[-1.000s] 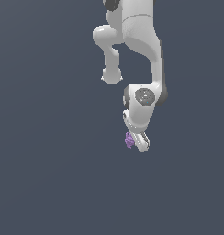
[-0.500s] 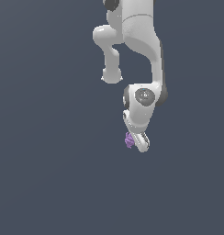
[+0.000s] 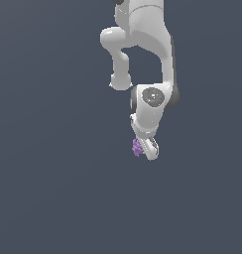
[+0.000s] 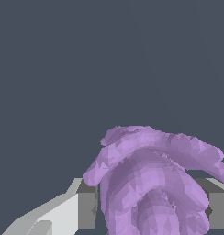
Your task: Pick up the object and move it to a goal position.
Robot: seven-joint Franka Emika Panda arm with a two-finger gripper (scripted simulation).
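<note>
I read the object [image 3: 137, 147] as sitting between the fingers of the end effector [image 3: 145, 147], bulging out toward the exterior view's left of the fingertips. In the wrist view the object [image 4: 153, 183] fills the gap from the grey pad [image 4: 86, 210] on one finger across to the pad [image 4: 217, 210] on the other, touching both as far as I can tell, so I judge the end effector clamped on it. No goal marker is visible, so I cannot say which way the goal lies from the end effector. The object shows no clear long axis; it is a rounded cluster. Its surface is light purple, matt, faceted, built of overlapping petal-like lobes. The fingers are smooth white with flat grey pads; lobed contact may let the object rotate in the grip
</note>
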